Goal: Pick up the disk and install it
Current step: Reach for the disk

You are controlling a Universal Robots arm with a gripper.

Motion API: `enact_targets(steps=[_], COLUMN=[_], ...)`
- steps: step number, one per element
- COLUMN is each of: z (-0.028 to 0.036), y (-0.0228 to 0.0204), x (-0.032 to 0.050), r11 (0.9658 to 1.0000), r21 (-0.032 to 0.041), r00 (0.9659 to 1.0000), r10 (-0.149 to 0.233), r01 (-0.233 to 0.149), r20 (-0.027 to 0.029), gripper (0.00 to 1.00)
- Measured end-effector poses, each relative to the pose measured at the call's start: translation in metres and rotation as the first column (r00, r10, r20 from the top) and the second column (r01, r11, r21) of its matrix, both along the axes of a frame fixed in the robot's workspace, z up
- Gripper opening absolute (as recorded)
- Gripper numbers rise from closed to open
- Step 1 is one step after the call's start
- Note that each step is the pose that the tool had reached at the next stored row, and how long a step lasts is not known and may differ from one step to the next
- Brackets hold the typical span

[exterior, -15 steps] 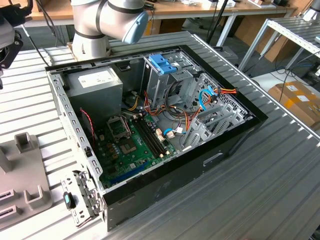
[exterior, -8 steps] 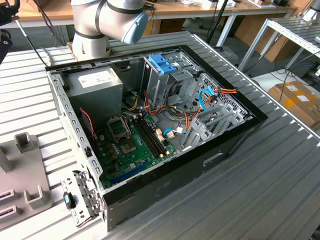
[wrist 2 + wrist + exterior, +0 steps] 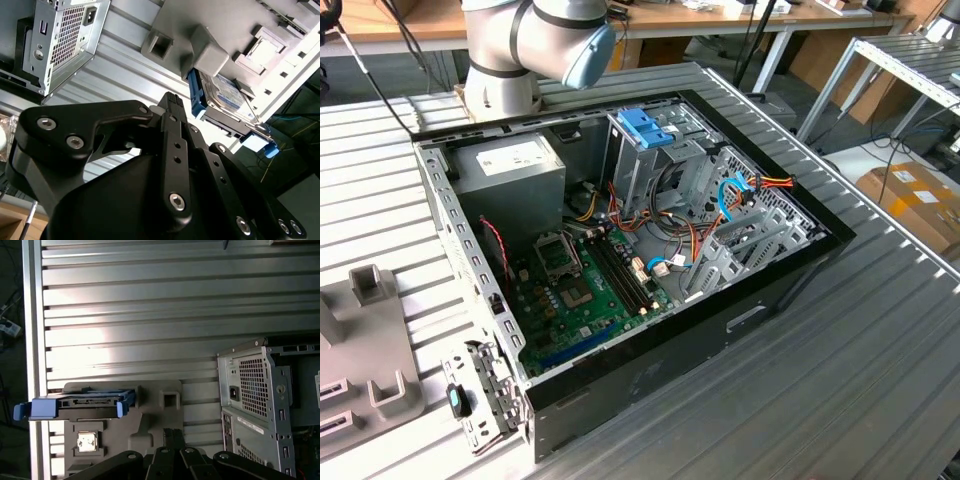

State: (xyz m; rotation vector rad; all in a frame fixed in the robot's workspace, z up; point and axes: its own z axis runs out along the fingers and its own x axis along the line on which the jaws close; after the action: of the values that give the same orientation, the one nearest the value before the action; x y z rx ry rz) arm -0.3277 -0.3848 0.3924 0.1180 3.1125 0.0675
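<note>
Robot arm's gripper [image 3: 172, 102], fully shut and empty, hangs above the grey holder [image 3: 145, 415] where the blue-railed disk [image 3: 75, 407] sits, apart from both

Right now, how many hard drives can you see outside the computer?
1. The disk sits in the grey holder on the ribbed metal table, apart from the open computer case. Others may be hidden inside the case's bays.

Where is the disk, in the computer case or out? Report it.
Out. In both wrist views the disk sits in the grey holder on the slatted table, outside the computer case.
</note>
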Motion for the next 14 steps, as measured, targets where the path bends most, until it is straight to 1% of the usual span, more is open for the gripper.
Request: enact_targets(steps=[6, 7, 11, 14], z=[0.0, 0.0, 0.0, 0.0], y=[0.0, 0.0, 0.0, 0.0], x=[-0.0005, -0.0015, -0.0097, -0.0134], r11=[1.0, 1.0, 1.0, 1.0], r21=[0.0, 0.0, 0.0, 0.0], r00=[1.0, 1.0, 1.0, 1.0], r10=[0.0, 0.0, 0.0, 0.0], r01=[0.0, 0.0, 0.0, 0.0], r20=[0.0, 0.0001, 0.0, 0.0], gripper=[0.11, 0.11, 0.11, 0.11])
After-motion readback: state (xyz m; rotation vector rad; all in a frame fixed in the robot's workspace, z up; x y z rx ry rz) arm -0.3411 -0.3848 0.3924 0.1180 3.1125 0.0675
